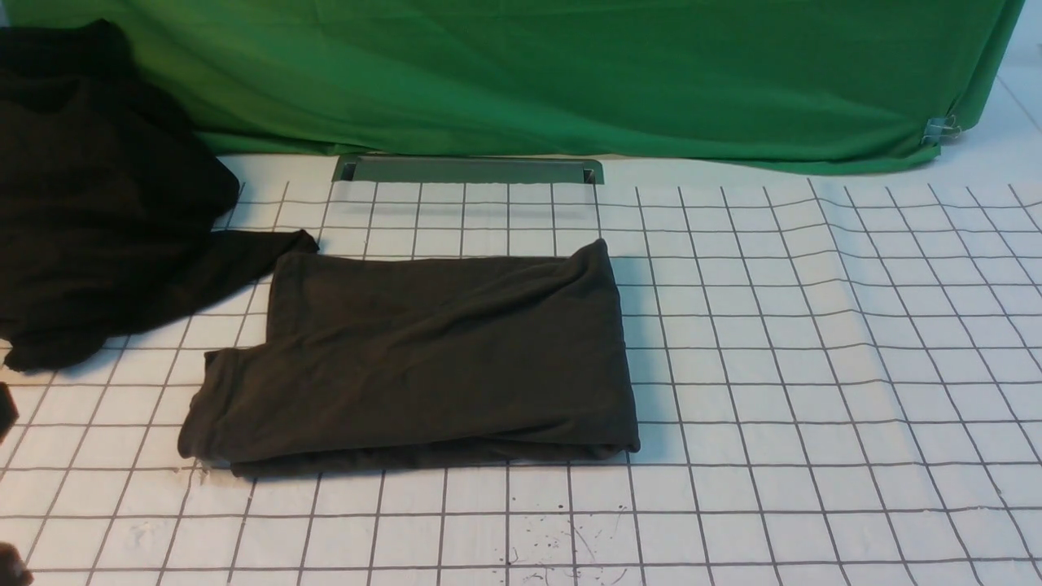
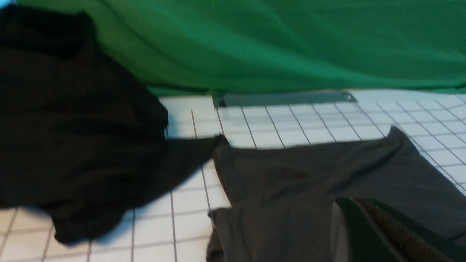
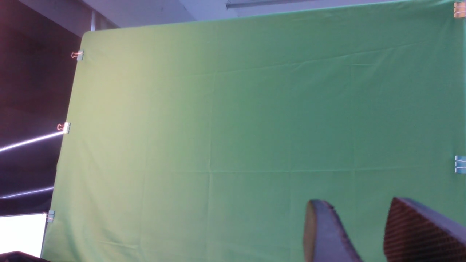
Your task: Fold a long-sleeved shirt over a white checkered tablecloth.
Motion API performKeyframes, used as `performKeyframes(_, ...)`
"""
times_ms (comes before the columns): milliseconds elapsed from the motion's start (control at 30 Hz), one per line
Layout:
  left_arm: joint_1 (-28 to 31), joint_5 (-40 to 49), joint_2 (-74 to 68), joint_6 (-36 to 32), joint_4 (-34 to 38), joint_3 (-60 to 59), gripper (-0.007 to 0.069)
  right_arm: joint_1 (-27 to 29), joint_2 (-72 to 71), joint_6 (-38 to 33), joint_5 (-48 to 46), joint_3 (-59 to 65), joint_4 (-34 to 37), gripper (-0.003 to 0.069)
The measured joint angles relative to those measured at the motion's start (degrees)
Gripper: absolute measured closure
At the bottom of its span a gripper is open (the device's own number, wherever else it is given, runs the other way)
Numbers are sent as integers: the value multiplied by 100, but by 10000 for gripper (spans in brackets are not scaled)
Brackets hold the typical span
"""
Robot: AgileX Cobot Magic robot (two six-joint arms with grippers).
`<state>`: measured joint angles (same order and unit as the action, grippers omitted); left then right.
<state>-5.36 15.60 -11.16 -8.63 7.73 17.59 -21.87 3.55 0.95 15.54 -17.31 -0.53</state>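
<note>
On my front feed the shirt (image 1: 423, 358) lies folded into a rough rectangle on the tablecloth (image 1: 814, 366), about the middle of the table and a little toward my left. Its near edge is stacked in layers, and one sleeve or flap sticks out at the near left corner. No print shows on the upper face. To the far left a blacker heap of cloth (image 1: 98, 195) sits partly on the grid, one tongue of it reaching to the shirt's far left corner. A green cloth (image 1: 570, 73) hangs behind.

The left gripper (image 2: 367, 233) hovers well above the table, fingers pressed together with nothing between them. The right gripper (image 3: 367, 233) points up at the green cloth, fingers parted with empty space between, holding nothing.
</note>
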Motion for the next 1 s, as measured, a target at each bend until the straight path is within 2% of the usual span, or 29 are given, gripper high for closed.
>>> performKeyframes(167, 255, -711, 743, -670, 265, -1126, 622, 0, 0, 0, 0, 0, 0, 415)
performKeyframes(333, 514, -572, 1097, -784, 124, -1770, 622, 0, 0, 0, 0, 0, 0, 415)
performKeyframes(500, 563, -122, 1098, -788, 13, -1803, 622, 0, 0, 0, 0, 0, 0, 415)
performKeyframes(733, 563, -144, 1098, -296, 13, -1803, 622, 0, 0, 0, 0, 0, 0, 415)
performKeyframes(1000, 563, -175, 1109, -208, 8, -1803, 622, 0, 0, 0, 0, 0, 0, 415)
